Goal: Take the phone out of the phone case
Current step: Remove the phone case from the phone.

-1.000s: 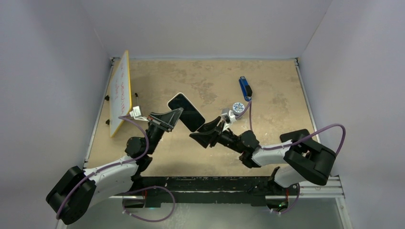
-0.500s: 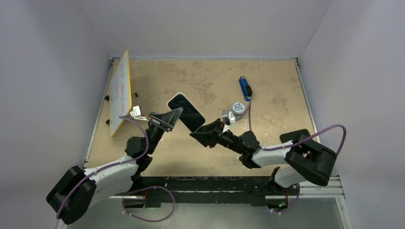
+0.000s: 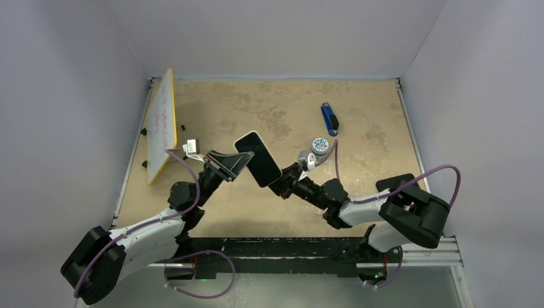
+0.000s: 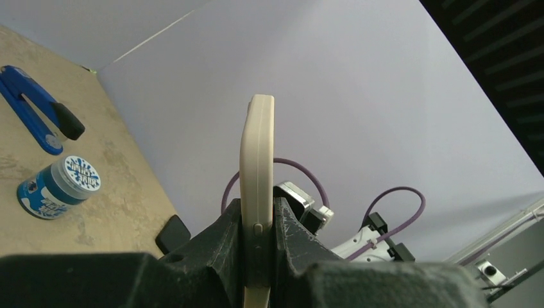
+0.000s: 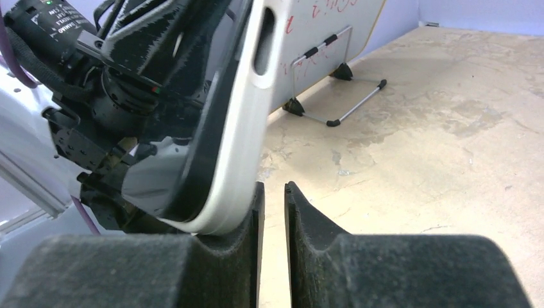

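The phone, black screen up in its cream case (image 3: 258,158), is held tilted above the table. My left gripper (image 3: 234,163) is shut on its left long edge. In the left wrist view the cased phone (image 4: 257,147) stands edge-on, clamped between the jaws of the left gripper (image 4: 258,218). My right gripper (image 3: 282,186) sits at the phone's lower right corner. In the right wrist view the right gripper (image 5: 272,189) has its jaws nearly together with nothing between them, and the case's rounded corner (image 5: 247,128) rests against the outer side of its left finger (image 5: 253,212).
A whiteboard on a wire stand (image 3: 160,125) leans at the table's left edge and shows in the right wrist view (image 5: 327,25). A blue stapler (image 3: 329,119) and a small blue-and-white jar (image 3: 319,145) lie right of the phone; both show in the left wrist view, the stapler (image 4: 32,109) and the jar (image 4: 61,186).
My left gripper has carried the phone a little right and toward me. My right gripper, open before, has closed at the phone's lower right corner.
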{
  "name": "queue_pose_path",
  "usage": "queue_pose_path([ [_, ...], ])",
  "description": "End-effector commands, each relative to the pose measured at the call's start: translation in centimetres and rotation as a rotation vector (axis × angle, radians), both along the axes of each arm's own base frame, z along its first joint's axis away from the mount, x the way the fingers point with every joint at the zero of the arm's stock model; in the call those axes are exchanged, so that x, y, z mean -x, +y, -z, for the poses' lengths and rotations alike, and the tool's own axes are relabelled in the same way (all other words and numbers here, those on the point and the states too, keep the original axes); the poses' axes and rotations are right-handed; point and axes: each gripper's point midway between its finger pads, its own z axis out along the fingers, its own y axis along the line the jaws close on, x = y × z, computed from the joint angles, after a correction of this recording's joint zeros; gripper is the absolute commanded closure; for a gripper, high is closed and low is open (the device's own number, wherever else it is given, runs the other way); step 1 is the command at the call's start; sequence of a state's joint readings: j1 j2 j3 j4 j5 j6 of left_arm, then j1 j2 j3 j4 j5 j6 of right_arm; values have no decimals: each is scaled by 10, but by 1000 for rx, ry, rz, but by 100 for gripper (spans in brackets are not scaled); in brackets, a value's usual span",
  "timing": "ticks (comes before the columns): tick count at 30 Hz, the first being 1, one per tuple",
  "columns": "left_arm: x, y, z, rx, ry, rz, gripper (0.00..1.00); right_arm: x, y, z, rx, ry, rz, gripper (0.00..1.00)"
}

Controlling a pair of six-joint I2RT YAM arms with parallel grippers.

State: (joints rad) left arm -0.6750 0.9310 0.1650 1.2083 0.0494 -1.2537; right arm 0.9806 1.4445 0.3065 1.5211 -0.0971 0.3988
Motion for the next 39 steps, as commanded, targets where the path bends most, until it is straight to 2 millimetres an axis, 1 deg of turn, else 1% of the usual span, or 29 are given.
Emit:
queue_pose_path([
  [1, 25, -7, -33, 18, -123, 102, 100, 6, -22, -80, -270, -173, 33, 78],
  [4, 21, -3, -28, -16, -123, 66, 100, 16, -22, -79, -261, -185, -12, 69],
  [7, 17, -2, -30, -69, -145, 42, 100, 26, -23, -71, -231, -199, -50, 62],
  [10, 14, -1, -33, -108, -160, 31, 100, 33, -25, -62, -204, -208, -76, 57],
  [13, 13, -1, -33, -118, -166, 30, 100, 41, -27, -61, -199, -226, -105, 54],
  [18, 15, -3, -33, -125, -171, 50, 100, 49, -28, -68, -211, -253, -137, 53],
  [30, 17, -4, -33, -136, -183, 71, 100, 56, -37, -77, -231, -281, -140, 55],
  [36, 20, -6, -37, -136, -195, 89, 100, 55, -39, -77, -234, -278, -131, 55],
  [39, 21, -7, -37, -139, -199, 100, 100, 51, -40, -76, -234, -267, -119, 58],
])
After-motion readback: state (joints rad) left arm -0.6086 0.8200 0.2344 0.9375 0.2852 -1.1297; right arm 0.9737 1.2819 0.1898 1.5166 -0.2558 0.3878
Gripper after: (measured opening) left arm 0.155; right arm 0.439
